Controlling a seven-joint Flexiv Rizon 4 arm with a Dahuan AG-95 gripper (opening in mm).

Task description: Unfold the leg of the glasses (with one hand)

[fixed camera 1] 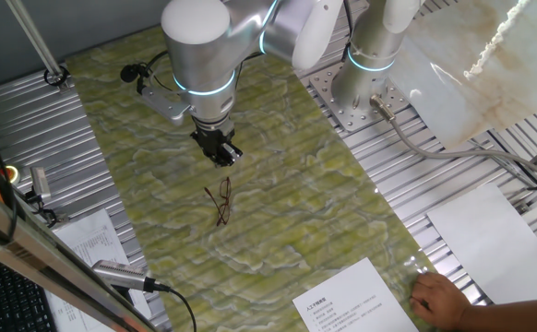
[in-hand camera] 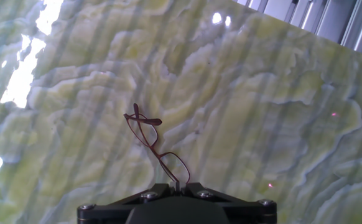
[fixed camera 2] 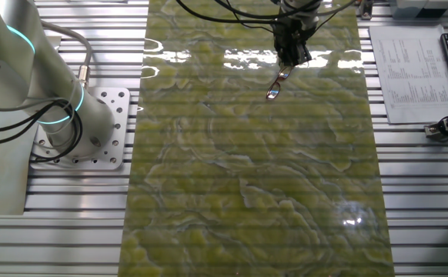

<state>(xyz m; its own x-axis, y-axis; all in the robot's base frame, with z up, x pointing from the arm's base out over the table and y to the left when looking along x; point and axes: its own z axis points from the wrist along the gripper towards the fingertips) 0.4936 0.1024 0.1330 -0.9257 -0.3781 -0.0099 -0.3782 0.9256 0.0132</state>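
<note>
The glasses are lying on the green marbled mat, just in front of the hand, which is hanging above them and not touching. Its fingers appear to be pressed together, holding nothing. A printed sheet is lying at the mat's near right corner.
</note>
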